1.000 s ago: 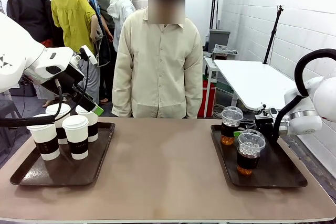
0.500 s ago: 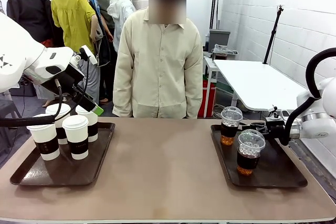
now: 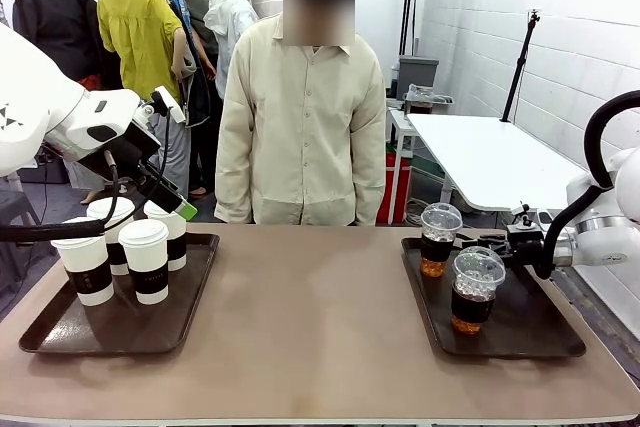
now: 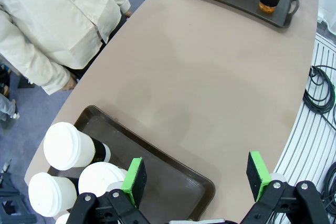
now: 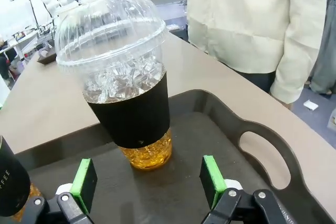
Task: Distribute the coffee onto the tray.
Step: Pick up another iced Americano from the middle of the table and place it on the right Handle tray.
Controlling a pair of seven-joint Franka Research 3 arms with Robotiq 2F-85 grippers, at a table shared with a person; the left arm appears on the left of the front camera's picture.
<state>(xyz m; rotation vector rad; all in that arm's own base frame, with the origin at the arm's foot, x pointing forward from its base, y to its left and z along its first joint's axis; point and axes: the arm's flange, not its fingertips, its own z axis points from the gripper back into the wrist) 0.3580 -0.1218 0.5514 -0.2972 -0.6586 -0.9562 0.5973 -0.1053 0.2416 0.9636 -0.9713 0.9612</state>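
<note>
Several white lidded coffee cups [image 3: 148, 259] with dark sleeves stand on the left brown tray [image 3: 60, 332]. My left gripper [image 3: 178, 207] hangs open just behind and above them; in the left wrist view the left gripper [image 4: 197, 178] has nothing between its green pads, and the cups [image 4: 68, 148] sit at lower left on that tray [image 4: 157, 156]. Two clear dome-lidded cups of amber drink [image 3: 441, 237] [image 3: 476, 287] stand on the right tray [image 3: 530, 327]. My right gripper [image 3: 483, 241] lies level beside the far one. Seen from the right wrist, the right gripper [image 5: 148, 179] is open, a short way from the dome cup [image 5: 126, 87].
A person [image 3: 300, 127] in a cream shirt stands at the table's far edge, hands down. The second iced cup [image 5: 10, 177] is close at the right gripper's left. The right tray's handle cut-out [image 5: 262, 153] is beside it. Bare tabletop [image 3: 310, 317] lies between the trays.
The right arm's wrist has swung out to the right and its gripper has settled level beside the far iced cup, still open. The left arm and all cups have not moved.
</note>
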